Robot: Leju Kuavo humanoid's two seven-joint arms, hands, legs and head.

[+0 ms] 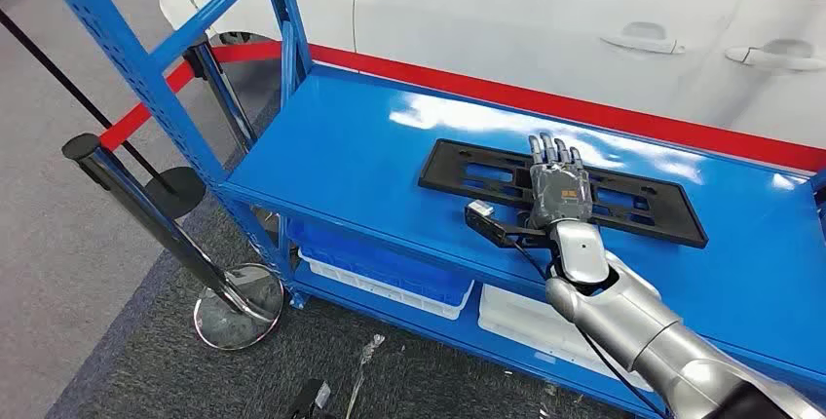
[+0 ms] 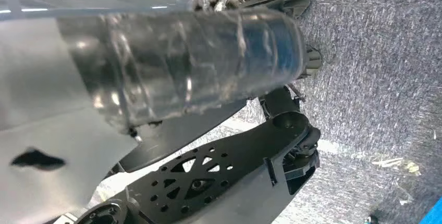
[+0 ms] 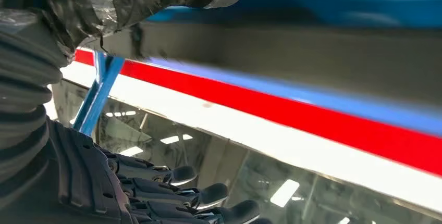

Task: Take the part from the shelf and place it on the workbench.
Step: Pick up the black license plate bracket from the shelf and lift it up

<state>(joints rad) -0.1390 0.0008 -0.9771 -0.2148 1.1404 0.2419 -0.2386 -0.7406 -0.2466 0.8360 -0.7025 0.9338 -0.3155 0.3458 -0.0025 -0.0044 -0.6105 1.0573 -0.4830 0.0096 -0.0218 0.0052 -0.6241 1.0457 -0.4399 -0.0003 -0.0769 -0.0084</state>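
blue steel shelf [image 1: 351, 161] up front, its top deck wide and glossy, with a white car [image 1: 584, 19] parked just behind a red strip along the far edge. plenty of bare blue deck to the left of the part and along the near edge; the blue upright post [image 1: 127, 58] and a chrome stanchion [image 1: 166, 234] crowd the left corner, and white bins [image 1: 390, 283] sit on the lower level. no writing or label i can read anywhere.

the part [image 1: 468, 173], a long flat black frame with cut-out slots, lies flat on the top deck, long axis running left to right, slightly angled so its right end sits nearer the front edge. the right hand [image 1: 558, 185] lies across the middle of it, fingers [image 3: 208, 195] stretched out straight and slightly spread, pointing toward the car; whether the palm presses on the part or hovers just above, i cannot tell. nothing is clasped in it.

left hand: cannot tell its state.
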